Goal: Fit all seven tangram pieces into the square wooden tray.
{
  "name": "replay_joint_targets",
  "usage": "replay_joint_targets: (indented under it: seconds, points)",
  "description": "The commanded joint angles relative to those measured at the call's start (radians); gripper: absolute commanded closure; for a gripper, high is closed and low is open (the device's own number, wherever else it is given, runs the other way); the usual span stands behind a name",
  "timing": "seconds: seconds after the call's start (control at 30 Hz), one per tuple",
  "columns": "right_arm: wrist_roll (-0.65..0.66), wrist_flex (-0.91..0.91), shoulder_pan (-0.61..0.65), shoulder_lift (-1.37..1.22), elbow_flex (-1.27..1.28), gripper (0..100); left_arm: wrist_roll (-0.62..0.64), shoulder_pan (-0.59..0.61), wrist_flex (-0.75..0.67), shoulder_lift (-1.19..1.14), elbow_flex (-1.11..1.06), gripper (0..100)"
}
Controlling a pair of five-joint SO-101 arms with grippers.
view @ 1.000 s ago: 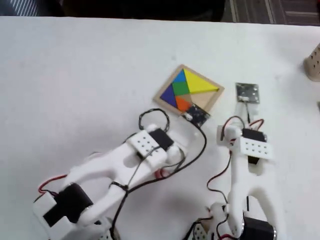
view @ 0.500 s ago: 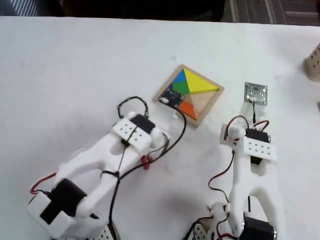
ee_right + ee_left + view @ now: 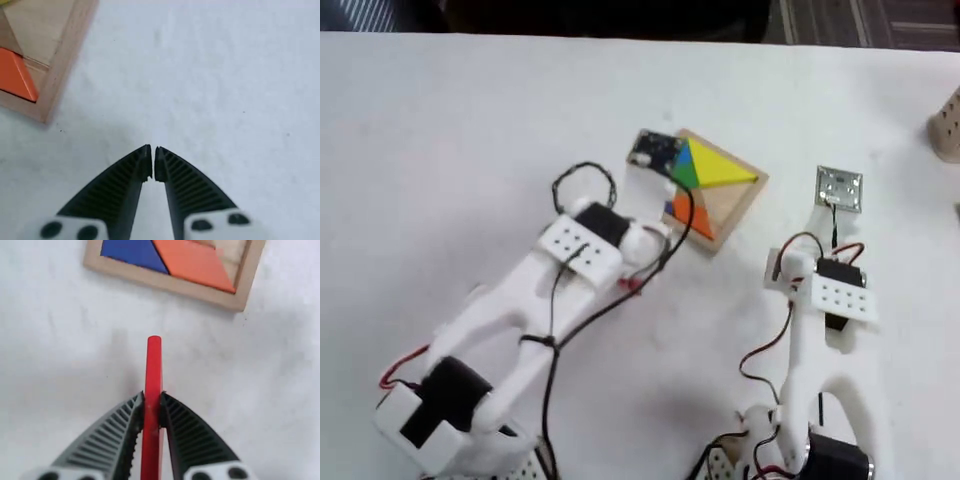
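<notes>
**White Table, Tray Partly Filled**

White table (image 3: 470, 120); dark floor (image 3: 620, 15) beyond. The wooden tray (image 3: 741, 215) lies mid-table, holding a yellow piece (image 3: 720, 165) and an orange piece (image 3: 685, 212). The left gripper (image 3: 152, 397) clamps a red piece (image 3: 154, 360) edge-on near the tray. The right gripper (image 3: 152, 160) has its jaws closed, empty.

The red piece (image 3: 153, 370) in my left gripper (image 3: 151, 400) is one flat colour, between ribbed grey fingers (image 3: 120, 435). My right gripper (image 3: 152, 162) is ribbed and black. The tray (image 3: 165, 284) is pale bare wood, with a blue piece (image 3: 132, 250), orange piece (image 3: 192, 262), yellow piece (image 3: 720, 165) and green piece (image 3: 682, 172). The table (image 3: 470, 130) is white. My left arm (image 3: 510, 310) and right arm (image 3: 815, 370) are white, with black motors (image 3: 445, 395).
</notes>
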State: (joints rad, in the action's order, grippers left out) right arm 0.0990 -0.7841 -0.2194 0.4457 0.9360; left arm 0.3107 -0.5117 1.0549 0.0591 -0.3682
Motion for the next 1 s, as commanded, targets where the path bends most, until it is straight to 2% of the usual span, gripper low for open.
replay_joint_targets:
  seconds: [0.0,0.2,0.3,0.6,0.77,0.97]
  points:
    - [-0.011,0.013,-0.041,0.028,-0.031,97.7,0.017,0.013,0.009,0.042,0.126,98]
    - [-0.011,0.025,-0.079,0.028,-0.002,97.5,0.157,0.013,0.015,0.03,0.285,98]
    - [-0.009,0.025,-0.087,0.028,0.0,97.5,0.181,0.018,0.015,-0.042,0.371,98]
    - [-0.009,0.025,-0.087,0.028,0.0,97.5,0.203,0.056,0.021,-0.446,0.767,98]
    - [-0.009,0.025,-0.087,0.028,0.002,97.4,0.278,0.058,0.068,-0.654,1.007,98]
    - [-0.009,0.025,-0.085,0.028,0.002,97.4,0.282,0.097,0.149,-0.872,1.269,98]
